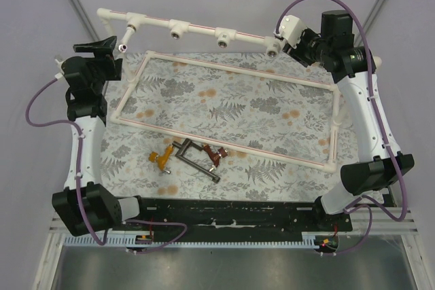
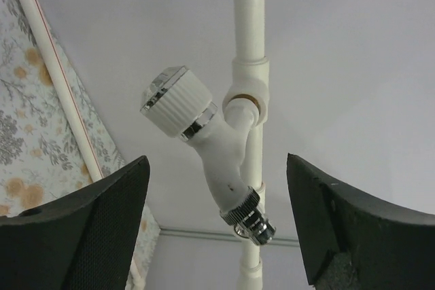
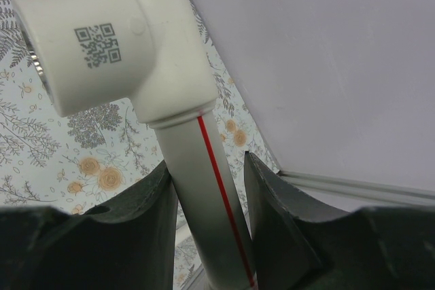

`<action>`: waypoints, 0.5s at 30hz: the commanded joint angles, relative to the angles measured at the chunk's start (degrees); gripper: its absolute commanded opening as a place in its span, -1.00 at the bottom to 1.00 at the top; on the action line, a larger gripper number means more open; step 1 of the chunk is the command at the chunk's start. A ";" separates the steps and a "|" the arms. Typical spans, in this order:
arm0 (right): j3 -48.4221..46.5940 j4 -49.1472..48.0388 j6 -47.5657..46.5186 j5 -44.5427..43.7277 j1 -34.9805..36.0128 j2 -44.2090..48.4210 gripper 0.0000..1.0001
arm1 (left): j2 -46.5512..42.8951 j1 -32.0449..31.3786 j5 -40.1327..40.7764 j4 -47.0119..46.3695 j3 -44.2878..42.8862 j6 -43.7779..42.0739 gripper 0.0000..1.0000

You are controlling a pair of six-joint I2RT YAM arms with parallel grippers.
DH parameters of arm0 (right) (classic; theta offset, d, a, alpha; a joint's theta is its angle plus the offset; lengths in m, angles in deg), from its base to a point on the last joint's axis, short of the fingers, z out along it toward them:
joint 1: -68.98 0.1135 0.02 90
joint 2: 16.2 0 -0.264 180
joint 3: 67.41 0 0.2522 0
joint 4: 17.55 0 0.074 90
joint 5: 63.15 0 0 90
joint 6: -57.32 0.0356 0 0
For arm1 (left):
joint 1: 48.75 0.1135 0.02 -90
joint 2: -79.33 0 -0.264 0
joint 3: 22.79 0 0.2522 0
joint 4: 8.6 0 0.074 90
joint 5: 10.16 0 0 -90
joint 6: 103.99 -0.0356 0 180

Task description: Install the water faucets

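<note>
White plastic fills the top view: the white pipe rail (image 1: 204,30) crosses the upper frame, and the white faucet (image 1: 126,39) hangs from its leftmost tee socket (image 1: 130,27), chrome tip aimed down-left at the left gripper (image 1: 112,51). The orange-yellow faucet (image 1: 160,159), dark grey faucet (image 1: 192,159) and red-brown faucet (image 1: 216,156) lie together on the patterned mat (image 1: 272,106) at lower centre, not yet fitted. The right gripper (image 1: 280,34) sits at the rail's right end. From the left wrist we see the fingers (image 2: 102,229) spread wide on either side of the white faucet, touching nothing. Its long axis slants from the ribbed knob at upper left down to the spout at lower centre, with the short neck branching to the socket at centre right. We judge that closing off-centre could catch the knob and turn the valve, not the thread. From the right wrist, the pads (image 3: 143,208) pinch the rail below a tee; if that grip slipped, the rail could roll under twisting.
</note>
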 commanded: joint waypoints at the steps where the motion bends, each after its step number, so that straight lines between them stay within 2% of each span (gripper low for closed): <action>1: 0.94 1.63 5.43 -1.57 0.71 -0.32 -1.00 | 3.28 0.26 -6.96 -7.96 -0.07 10.69 0.69; 6: 0.76 1.63 5.34 -1.66 0.79 -0.76 -1.00 | 7.58 0.17 -8.64 -12.27 -1.13 12.89 0.58; 9: 0.76 1.63 5.34 -1.83 0.71 -0.85 -1.00 | 10.13 0.17 -10.13 -18.14 -0.86 15.96 0.40; 12: 0.85 1.72 5.25 -2.18 0.71 -0.76 -1.00 | 11.90 0.17 -10.75 -23.43 -1.04 15.71 0.17; 15: 0.85 1.72 5.25 -2.45 0.71 -0.59 -1.00 | 12.43 0.17 -10.93 -27.03 -1.13 12.90 -0.26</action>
